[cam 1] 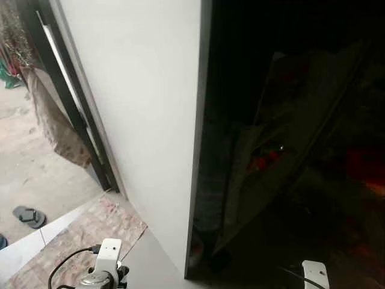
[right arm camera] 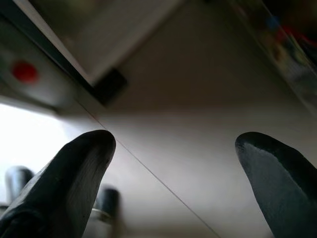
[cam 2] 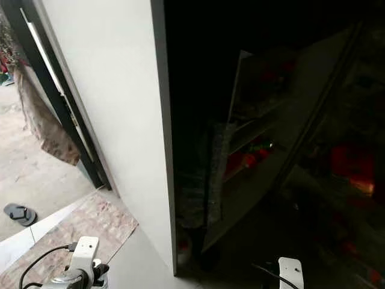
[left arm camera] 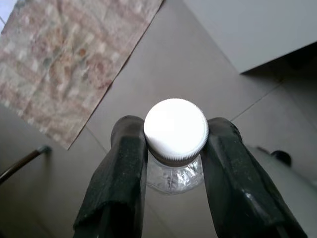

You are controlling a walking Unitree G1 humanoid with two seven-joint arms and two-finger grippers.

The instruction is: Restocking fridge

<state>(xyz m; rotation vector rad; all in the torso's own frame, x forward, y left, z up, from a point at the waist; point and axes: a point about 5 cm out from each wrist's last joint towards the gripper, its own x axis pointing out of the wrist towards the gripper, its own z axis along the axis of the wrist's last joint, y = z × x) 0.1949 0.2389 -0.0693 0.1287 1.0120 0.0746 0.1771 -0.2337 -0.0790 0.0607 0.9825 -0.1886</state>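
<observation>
Two wrists show at the bottom edge of the head views, the left one with its cable low over a patterned mat [cam 1: 84,232] on the pale tiled floor [left arm camera: 198,74]. Straight ahead rises the fridge [cam 1: 144,108], its broad white side wall facing the camera, and to the right of that wall is a dark space where only dim red shapes on shelves can be made out; what they are is too dark to tell. Left of the fridge runs a black door frame [cam 1: 66,96] with a brownish cloth [cam 1: 51,123] hanging by it, and a dark sandal [cam 1: 29,216] lies on the concrete beyond. The left gripper [left arm camera: 173,148] is clamped on a clear bottle [left arm camera: 174,176] just under its white ribbed cap [left arm camera: 176,130], one black finger pressed to each side of the neck, held above the floor tiles near the mat's edge. The right gripper [right arm camera: 178,158] hangs with its fingers spread wide and nothing between them, over the floor.
</observation>
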